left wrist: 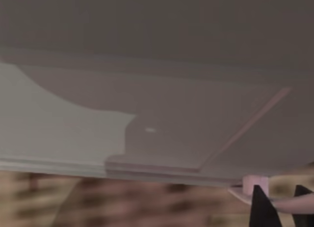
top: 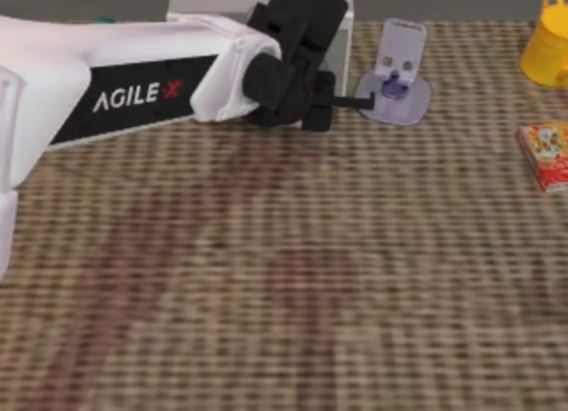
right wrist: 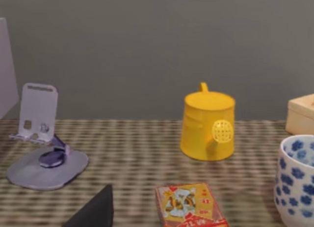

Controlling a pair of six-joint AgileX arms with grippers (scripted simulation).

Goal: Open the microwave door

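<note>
Yellow watering can (right wrist: pixel 207 126), lilac phone stand (right wrist: pixel 43 138), blue-flowered white cup (right wrist: pixel 298 180).

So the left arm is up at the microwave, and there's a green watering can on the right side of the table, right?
Not quite: the watering can is yellow, not green, as the right wrist view shows. The rest holds: the left gripper is up at the microwave, and the can sits at the table's right side.

table (top: pixel 293 287): coarse woven cloth, rough, matt | microwave (top: pixel 204 3): smooth light-grey plastic look, matt | microwave door (left wrist: pixel 147 114): flat, smooth, frosted pale window | left arm (top: pixel 106 82): smooth white shell, black matt parts | phone stand (right wrist: pixel 41 148): lilac plastic, slight sheen | watering can (right wrist: pixel 207 126): smooth yellow, satin | card box (right wrist: pixel 189 205): printed paper | cup (right wrist: pixel 298 178): glazed, blue-flowered
</note>
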